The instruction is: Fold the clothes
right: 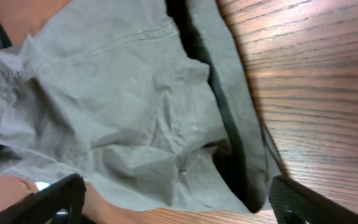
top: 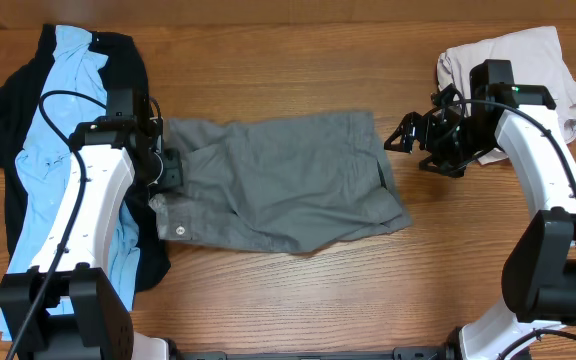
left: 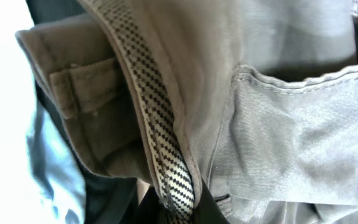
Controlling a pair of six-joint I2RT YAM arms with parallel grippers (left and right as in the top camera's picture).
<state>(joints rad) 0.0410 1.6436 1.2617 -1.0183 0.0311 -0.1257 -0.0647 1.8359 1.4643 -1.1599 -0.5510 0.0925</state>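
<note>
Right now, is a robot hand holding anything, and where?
The left gripper pinches the grey shorts by the waistband. The right gripper is open, holding nothing.

Even light, blurry wrist close-ups

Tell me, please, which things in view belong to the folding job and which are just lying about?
Part of the job: grey shorts, spread mid-table; light-blue shirt and black garment, heaped at the left; beige shorts, far right; left hand at the grey shorts' waistband; right hand, open.
Just lying about: nothing to fold, only the wooden table itself.
</note>
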